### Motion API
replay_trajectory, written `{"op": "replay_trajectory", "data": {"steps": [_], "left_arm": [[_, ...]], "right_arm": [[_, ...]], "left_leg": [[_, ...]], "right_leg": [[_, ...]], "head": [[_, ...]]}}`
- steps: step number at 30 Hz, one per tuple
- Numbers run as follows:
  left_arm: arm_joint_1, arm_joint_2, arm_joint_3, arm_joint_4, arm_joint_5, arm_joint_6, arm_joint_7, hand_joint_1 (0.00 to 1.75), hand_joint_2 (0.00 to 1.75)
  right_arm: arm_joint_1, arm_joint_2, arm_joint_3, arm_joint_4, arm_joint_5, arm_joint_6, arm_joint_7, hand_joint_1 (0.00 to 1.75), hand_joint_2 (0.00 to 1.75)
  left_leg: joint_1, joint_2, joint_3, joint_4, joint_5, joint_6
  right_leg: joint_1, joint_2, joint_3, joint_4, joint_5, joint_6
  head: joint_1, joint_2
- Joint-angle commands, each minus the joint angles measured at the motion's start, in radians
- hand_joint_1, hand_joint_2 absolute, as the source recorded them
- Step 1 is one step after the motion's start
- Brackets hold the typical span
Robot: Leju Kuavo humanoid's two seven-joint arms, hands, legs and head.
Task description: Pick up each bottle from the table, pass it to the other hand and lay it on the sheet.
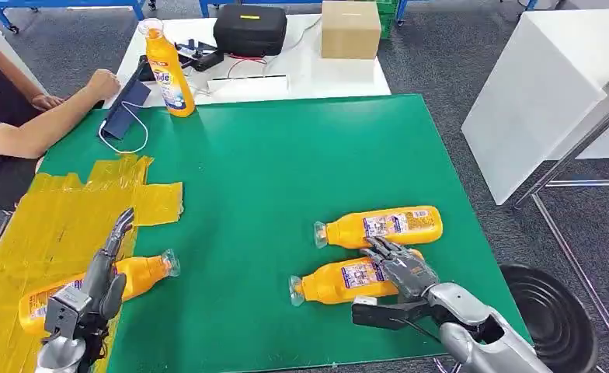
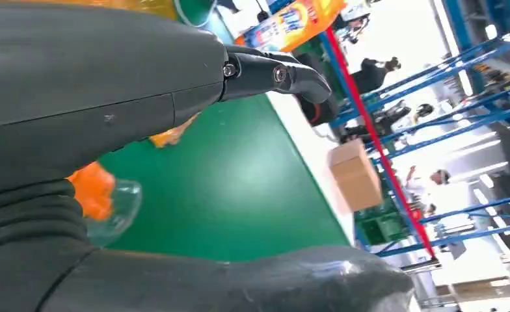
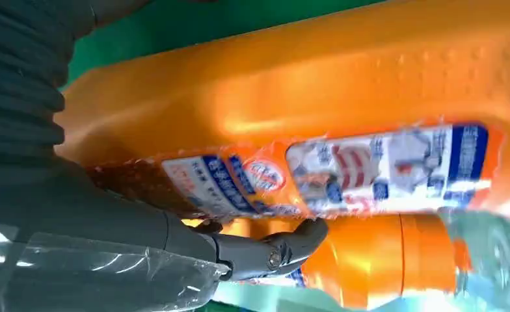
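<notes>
Two orange bottles lie on their sides on the green table (image 1: 286, 155) at the front right: a far one (image 1: 383, 226) and a near one (image 1: 336, 281). My right hand (image 1: 398, 270) lies over the near bottle (image 3: 317, 84), its fingers (image 3: 272, 253) reaching into the gap between the two bottles and its thumb spread apart on the near side. A third bottle (image 1: 142, 276) lies on the yellow sheet (image 1: 45, 225) at the front left. My left hand (image 1: 92, 291) hovers over it with fingers (image 2: 272, 75) stretched out, holding nothing; the bottle's clear cap (image 2: 112, 208) shows to the right of the hand.
A fourth orange bottle (image 1: 169, 70) stands upright at the back left. A person's arm (image 1: 53, 116) rests at the table's left edge by a blue pouch (image 1: 127, 105). Behind are a black case (image 1: 249, 29) and a cardboard box (image 1: 350, 29). A black bin (image 1: 554, 311) sits at the right.
</notes>
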Motion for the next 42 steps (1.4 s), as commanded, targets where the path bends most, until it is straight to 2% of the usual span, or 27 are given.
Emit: {"op": "replay_trajectory", "data": {"steps": [1,2,3,4,8,9,10,12,14,15,16,17,18,19,20,21,23,24,29,30,32,34,36,38,39,42], "left_arm": [[-0.021,-0.054,0.038,-0.017,0.013,-0.002,0.013,0.00,0.00],[-0.015,-0.063,0.045,-0.026,0.024,-0.007,0.019,0.00,0.00],[-0.007,-0.067,0.047,-0.038,0.025,-0.007,0.020,0.00,0.00],[-0.004,-0.072,0.050,-0.043,0.033,-0.011,0.025,0.00,0.00],[-0.008,-0.078,0.055,-0.054,0.044,-0.020,0.029,0.00,0.00],[-0.010,-0.078,0.055,-0.053,0.045,-0.021,0.029,0.00,0.00],[-0.011,-0.079,0.056,-0.053,0.045,-0.021,0.029,0.00,0.00],[-0.016,-0.080,0.054,-0.047,0.045,-0.022,0.029,0.00,0.00],[-0.020,-0.078,0.054,-0.039,0.045,-0.023,0.029,0.00,0.00],[-0.017,-0.076,0.057,-0.037,0.047,-0.024,0.029,0.00,0.00],[-0.002,-0.076,0.071,-0.042,0.069,-0.031,0.021,0.00,0.00],[0.023,-0.068,0.087,-0.052,0.085,-0.041,0.011,0.00,0.00],[0.060,-0.055,0.116,-0.063,0.107,-0.062,-0.018,0.00,0.00],[0.078,-0.048,0.138,-0.063,0.126,-0.086,-0.040,0.00,0.00],[0.090,-0.044,0.164,-0.068,0.136,-0.119,-0.051,0.00,0.00],[0.094,-0.044,0.171,-0.073,0.136,-0.126,-0.051,0.00,0.00],[0.091,-0.047,0.174,-0.071,0.132,-0.129,-0.051,0.00,0.00],[0.087,-0.051,0.174,-0.068,0.128,-0.129,-0.051,0.00,0.00],[0.080,-0.058,0.176,-0.064,0.119,-0.130,-0.051,0.00,0.00],[0.080,-0.059,0.181,-0.064,0.129,-0.144,-0.051,0.00,0.00],[0.083,-0.061,0.195,-0.065,0.168,-0.190,-0.051,0.00,0.00],[0.075,-0.088,0.201,-0.061,0.192,-0.230,-0.051,0.00,0.00],[0.069,-0.127,0.155,-0.092,0.190,-0.235,-0.020,0.00,0.00],[0.071,-0.151,0.097,-0.118,0.187,-0.207,0.008,0.00,0.00],[0.076,-0.153,0.057,-0.131,0.194,-0.189,0.016,0.00,0.00],[0.082,-0.138,0.008,-0.137,0.254,-0.180,0.034,0.00,0.00]], "right_arm": [[-0.098,-0.012,0.245,0.200,0.156,0.118,0.066,0.00,1.75],[-0.096,0.000,0.273,0.242,0.220,0.113,0.077,0.00,1.75],[-0.082,0.016,0.284,0.286,0.257,0.090,0.083,1.10,1.75],[-0.072,0.011,0.299,0.298,0.286,0.084,0.092,1.75,1.75],[-0.041,-0.026,0.268,0.274,0.320,0.068,0.106,1.75,1.75],[-0.039,-0.022,0.240,0.265,0.318,0.063,0.108,1.75,1.75],[-0.044,-0.018,0.227,0.261,0.314,0.064,0.110,1.75,1.75],[-0.061,0.002,0.193,0.260,0.288,0.070,0.100,1.75,1.75],[-0.079,0.029,0.160,0.262,0.249,0.061,0.090,1.75,1.75],[-0.091,0.050,0.144,0.265,0.233,0.051,0.087,1.75,1.75],[-0.099,0.087,0.120,0.270,0.204,0.024,0.076,1.75,1.75],[-0.114,0.131,0.111,0.281,0.193,0.005,0.074,1.75,1.75],[-0.145,0.211,0.098,0.309,0.161,-0.029,0.057,1.75,1.75],[-0.165,0.263,0.083,0.319,0.124,-0.047,0.050,1.75,1.75],[-0.203,0.304,0.091,0.330,0.102,-0.066,0.049,1.75,1.75],[-0.213,0.310,0.097,0.330,0.096,-0.060,0.060,1.75,1.75],[-0.217,0.303,0.099,0.323,0.090,-0.056,0.065,1.75,1.75],[-0.212,0.295,0.101,0.317,0.088,-0.057,0.065,1.75,1.75],[-0.202,0.280,0.103,0.312,0.080,-0.061,0.063,1.75,1.75],[-0.193,0.296,0.074,0.297,0.039,-0.108,0.026,1.75,1.75],[-0.182,0.362,-0.008,0.205,-0.077,-0.209,-0.052,1.75,1.75],[-0.165,0.390,-0.061,0.087,-0.159,-0.250,-0.087,1.75,1.75],[-0.127,0.360,-0.113,-0.056,-0.238,-0.266,-0.119,1.75,1.75],[-0.073,0.323,-0.157,-0.150,-0.279,-0.266,-0.156,1.75,1.75],[-0.050,0.306,-0.165,-0.177,-0.282,-0.245,-0.167,1.75,1.75],[-0.053,0.339,-0.143,-0.131,-0.268,-0.216,-0.179,1.75,1.75]], "left_leg": [[0.001,0.000,0.002,0.000,0.000,-0.001],[0.002,0.000,0.003,0.000,-0.001,-0.001],[0.002,0.001,0.004,-0.001,-0.001,-0.001],[0.002,0.004,0.007,-0.001,-0.001,-0.001],[0.005,0.003,0.010,-0.002,-0.001,-0.003],[0.006,0.008,0.018,-0.001,-0.006,-0.004],[0.008,0.008,0.019,-0.001,-0.006,-0.005],[0.009,0.011,0.015,0.002,-0.008,-0.004],[0.008,0.010,0.018,0.002,-0.013,-0.001],[0.008,0.013,0.030,0.002,-0.017,0.000],[0.008,0.011,0.021,0.002,-0.014,0.000],[0.008,0.015,0.029,0.003,-0.017,0.000],[0.008,0.018,0.036,0.001,-0.017,-0.002],[0.008,0.019,0.031,0.000,-0.013,-0.002],[0.009,0.021,0.040,-0.002,-0.013,-0.002],[0.009,0.026,0.033,-0.001,-0.012,-0.003],[0.010,0.027,0.032,-0.002,-0.012,-0.003],[0.010,0.025,0.036,-0.001,-0.014,-0.003],[0.010,0.011,0.021,-0.001,-0.009,-0.004],[0.010,0.007,0.019,0.000,-0.009,-0.004],[0.010,0.009,0.017,-0.001,-0.009,-0.004],[0.010,0.012,0.016,0.000,-0.009,-0.005],[0.009,0.012,0.011,0.002,-0.009,-0.005],[0.009,0.006,0.009,0.003,-0.009,-0.005],[0.009,0.001,0.009,0.003,-0.009,-0.004],[0.008,-0.004,0.010,0.001,-0.008,-0.003]], "right_leg": [[0.001,0.001,0.003,-0.002,0.000,0.000],[0.002,0.001,0.004,-0.002,0.001,0.000],[0.002,0.001,0.005,-0.003,0.001,0.000],[0.002,0.003,0.007,-0.003,0.001,0.000],[0.004,0.002,0.012,-0.008,0.002,-0.001],[0.006,0.007,0.018,-0.007,0.000,-0.001],[0.008,0.008,0.021,-0.010,0.002,-0.002],[0.008,0.010,0.006,-0.010,0.000,-0.005],[0.008,0.010,0.010,-0.009,-0.010,-0.003],[0.008,0.013,0.021,-0.008,-0.015,-0.004],[0.007,0.012,0.014,-0.008,-0.012,-0.003],[0.007,0.015,0.020,-0.006,-0.014,-0.003],[0.008,0.018,0.027,-0.007,-0.015,-0.003],[0.008,0.021,0.025,-0.009,-0.012,-0.003],[0.007,0.022,0.040,-0.010,-0.001,0.001],[0.007,0.028,0.032,-0.008,0.002,0.000],[0.007,0.027,0.032,-0.008,0.000,-0.001],[0.007,0.025,0.035,-0.008,-0.002,0.000],[0.007,0.012,0.023,-0.007,-0.004,0.000],[0.007,0.009,0.021,-0.007,-0.005,0.000],[0.007,0.010,0.020,-0.006,-0.004,0.001],[0.007,0.013,0.018,-0.005,-0.004,0.000],[0.006,0.012,0.014,-0.002,-0.004,0.000],[0.006,0.006,0.012,-0.002,-0.006,0.000],[0.006,0.001,0.012,-0.003,-0.006,0.001],[0.007,-0.003,0.014,-0.006,-0.006,0.001]], "head": [[0.000,0.000],[0.001,0.000],[0.000,0.000],[0.000,0.000],[0.000,0.000],[0.001,0.000],[0.002,0.000],[0.000,0.000],[0.000,0.000],[0.001,0.000],[0.000,0.000],[0.000,0.000],[0.001,0.000],[0.000,0.000],[0.002,0.000],[0.000,0.000],[0.002,0.000],[0.001,0.000],[0.000,0.000],[0.000,0.000],[0.000,0.000],[0.001,0.000],[0.001,0.000],[0.000,0.000],[0.000,0.000],[0.001,0.000]]}}
